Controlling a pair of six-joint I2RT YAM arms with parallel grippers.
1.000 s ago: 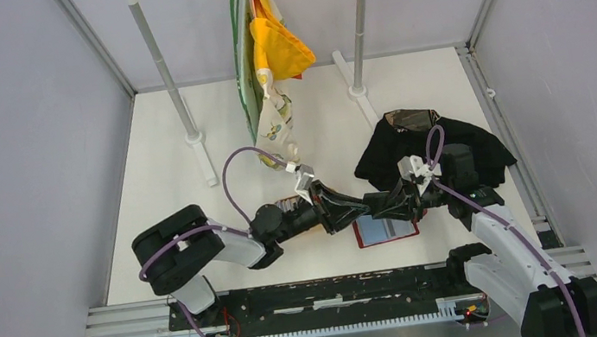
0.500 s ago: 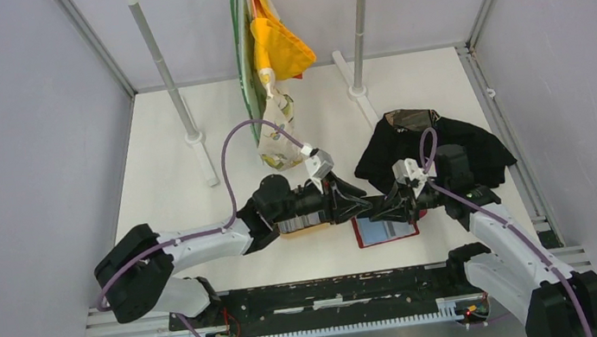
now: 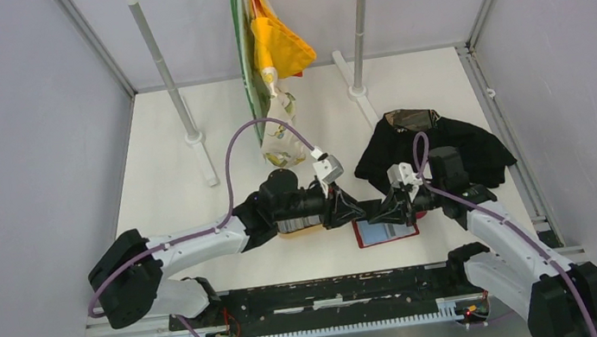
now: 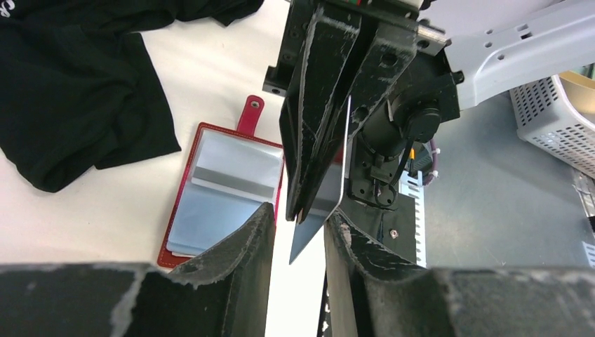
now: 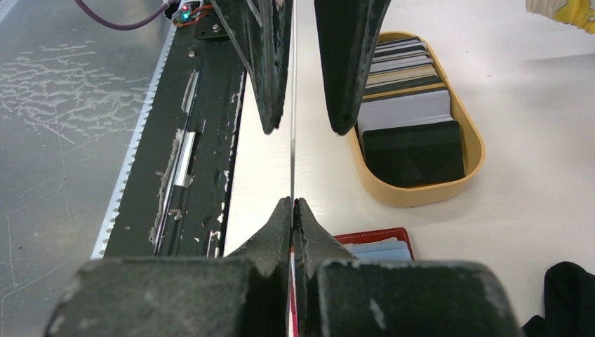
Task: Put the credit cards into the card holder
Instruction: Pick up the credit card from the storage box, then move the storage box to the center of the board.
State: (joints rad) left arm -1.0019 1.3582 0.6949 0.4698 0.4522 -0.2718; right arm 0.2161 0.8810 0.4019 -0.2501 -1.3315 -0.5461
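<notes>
Your right pincer [image 5: 292, 205] is clamped tight on one black credit card [image 4: 312, 232], holding it on edge above the bench [image 5: 533, 140]. Your left pincer [image 5: 303, 126] stands partly open with a finger on either side of that card's free end, not closed on it. The red card holder [image 4: 249, 118] lies open on the bench under the two pincers, in the lower middle of the overhead view near the black cloth [image 4: 77, 84]. The other credit cards [image 5: 407, 112] lie in the tan oval tray [image 5: 421, 195], at the upper right of the right wrist view.
</notes>
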